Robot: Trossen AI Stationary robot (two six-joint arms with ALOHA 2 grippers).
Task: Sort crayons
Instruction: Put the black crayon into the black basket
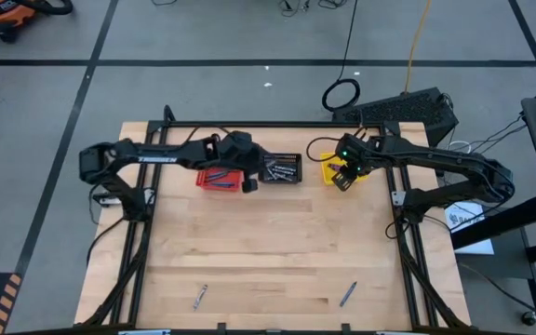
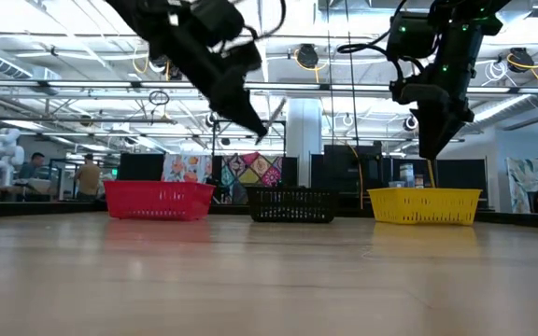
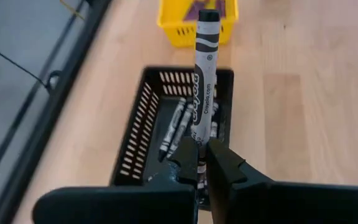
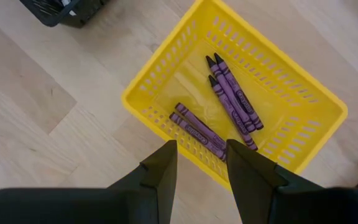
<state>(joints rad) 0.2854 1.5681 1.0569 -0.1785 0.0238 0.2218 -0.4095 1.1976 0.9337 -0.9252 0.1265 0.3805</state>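
Left end effector pinches grey crayon over black basket.

— Kind of place?
— Robotics lab or industrial workshop: exposed ceiling trusses across upper frame, grey taped floor, orange vacuum upper left, wooden bench centre, people at desks far left.

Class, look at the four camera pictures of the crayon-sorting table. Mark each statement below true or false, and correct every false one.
1. The left end effector grips a grey crayon above the black basket. True.
2. The yellow basket holds blue crayons. False: its crayons are purple.
3. The right end effector is open and empty. True.
4. No crayons lie loose on the table. False: two loose crayons lie near its front edge.
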